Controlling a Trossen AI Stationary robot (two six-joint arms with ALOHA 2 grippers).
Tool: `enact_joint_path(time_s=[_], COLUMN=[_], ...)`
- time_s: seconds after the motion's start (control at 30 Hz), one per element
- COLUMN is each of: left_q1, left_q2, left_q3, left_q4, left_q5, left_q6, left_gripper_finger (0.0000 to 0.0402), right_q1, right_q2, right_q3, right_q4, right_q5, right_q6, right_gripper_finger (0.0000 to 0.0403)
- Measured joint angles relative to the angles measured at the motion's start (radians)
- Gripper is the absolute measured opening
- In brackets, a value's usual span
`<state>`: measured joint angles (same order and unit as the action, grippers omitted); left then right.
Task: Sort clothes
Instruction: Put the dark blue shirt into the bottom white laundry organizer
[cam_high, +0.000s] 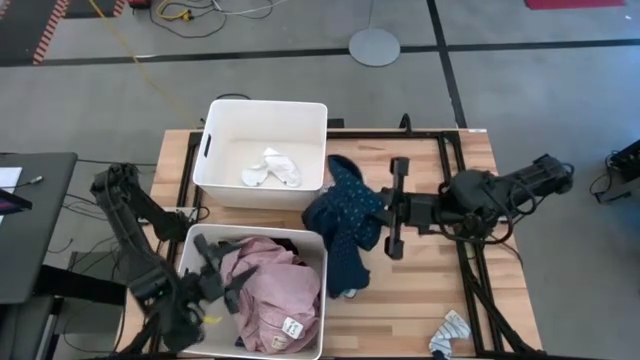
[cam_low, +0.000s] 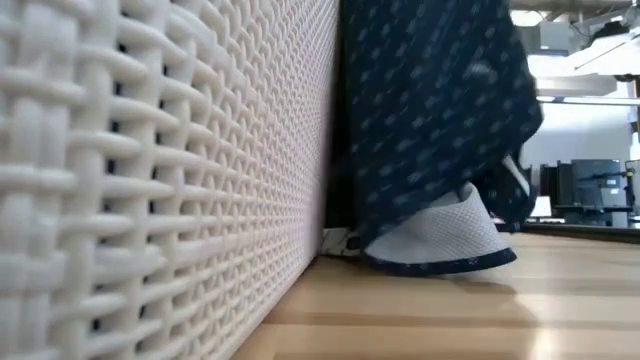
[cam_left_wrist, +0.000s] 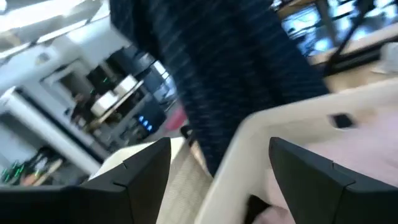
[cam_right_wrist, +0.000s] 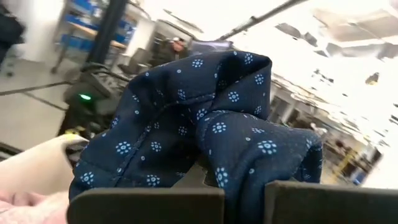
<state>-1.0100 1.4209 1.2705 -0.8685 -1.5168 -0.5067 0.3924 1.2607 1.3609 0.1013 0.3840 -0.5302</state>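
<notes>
Right gripper (cam_high: 378, 212) pinched on the navy dotted piece (cam_high: 345, 215), fingers pressed together with cloth bunched between and over them in the right wrist view (cam_right_wrist: 205, 155). Most of that garment hanging below and ahead of the fingers, draped down past the corner of the near bin (cam_high: 318, 300), hem reaching the table (cam_high: 420, 290) just beside the bin wall. In the low view, same dotted cloth (cam_low: 430, 120) hanging against the woven bin side (cam_low: 150, 180), pale lining curled at its lower edge on the wood.

Left gripper (cam_high: 215, 272) spread wide, holding nothing, fingers (cam_left_wrist: 143, 174) parted over the rim of the near bin. Directly ahead of it, pink shirt (cam_high: 270, 295) heaped inside that bin, a white label showing on its near fold, a bit of dark cloth at the far inner edge behind the pink. Beyond the left fingers in the left wrist view, the hanging navy cloth (cam_left_wrist: 224, 81) crossing the bin's rim (cam_left_wrist: 298, 118).

Far bin (cam_high: 215, 165), on the far side of the left gripper, with white socks (cam_high: 271, 168) lying on its floor. Striped sock (cam_high: 447, 334) on the table near the front edge, well apart from the right gripper, on its near side
</notes>
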Motion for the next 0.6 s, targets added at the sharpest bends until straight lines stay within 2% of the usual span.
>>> enact_joint_path(time_s=[0.13,0.27,0.4,0.47,0.6], left_q1=[0.108,0.173,0.243,0.28,0.367], left_q2=[-0.033,-0.057,-0.086,-0.098,-0.121], left_q3=[0.001,0.001,0.001,0.001,0.001], left_q4=[0.083,0.311,0.599,0.69,0.776], left_q5=[0.098,0.21,0.399,0.479,0.567], left_q6=[0.063,0.337,0.637,0.733,0.826], left_gripper_finger=[0.0275,0.0298,0.0329,0.0344,0.0367], right_q1=[-0.002,-0.003,-0.003,-0.003,0.005], right_q2=[0.089,0.176,0.248,0.277,0.317], right_q3=[0.146,0.294,0.434,0.498,0.608], right_q4=[-0.096,-0.194,-0.281,-0.316,-0.396], right_q5=[-0.028,-0.045,-0.046,-0.049,-0.098], right_q6=[-0.045,-0.077,-0.103,-0.109,-0.11], right_gripper_finger=[0.0014,0.0014,0.0015,0.0015,0.0015])
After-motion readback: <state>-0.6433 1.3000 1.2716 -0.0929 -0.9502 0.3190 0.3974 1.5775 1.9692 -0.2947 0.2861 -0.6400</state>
